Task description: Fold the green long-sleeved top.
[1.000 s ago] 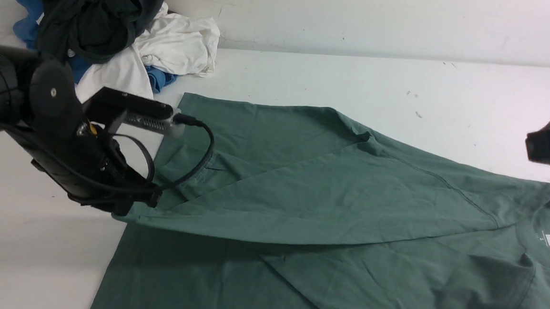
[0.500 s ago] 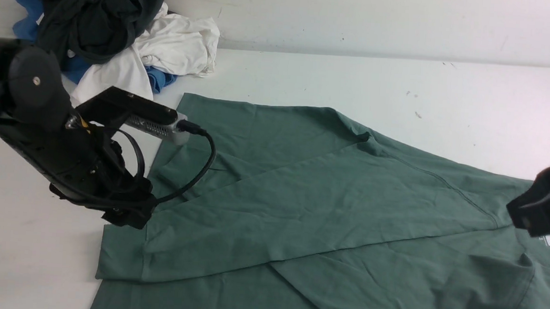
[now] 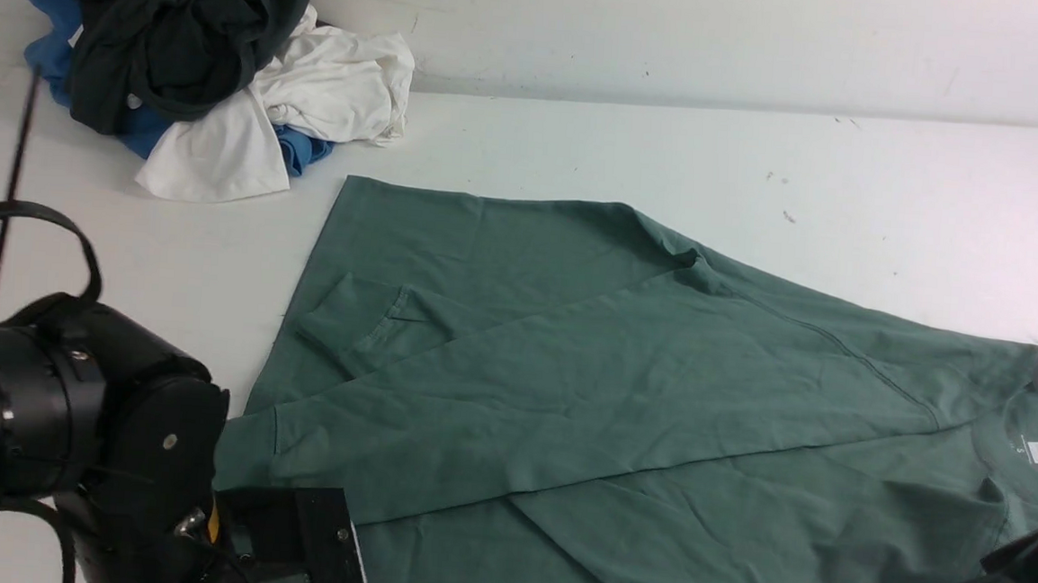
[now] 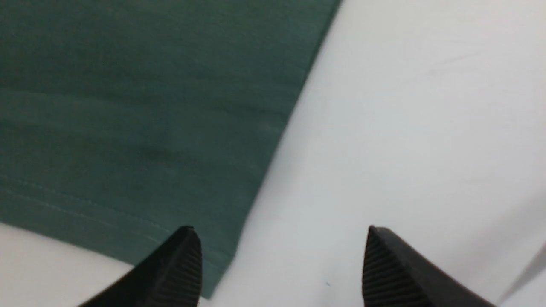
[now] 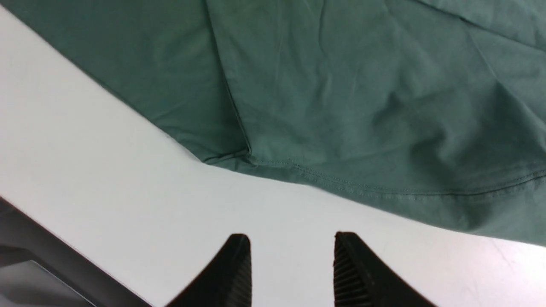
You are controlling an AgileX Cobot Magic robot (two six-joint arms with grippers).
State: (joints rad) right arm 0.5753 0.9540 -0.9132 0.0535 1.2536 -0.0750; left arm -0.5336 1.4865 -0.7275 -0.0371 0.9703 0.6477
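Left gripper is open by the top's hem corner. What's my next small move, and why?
Probably lower the left gripper and close on the hem corner of the green long-sleeved top: its jaws stand open, one finger over the fabric, the other over bare table. A sleeve lies across the body, and the right gripper is open and empty.

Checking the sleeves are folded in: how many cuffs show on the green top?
2. One cuff lies on the green top's body near its left edge; the other cuff lies closer to the robot, at that same edge. None seems hidden.
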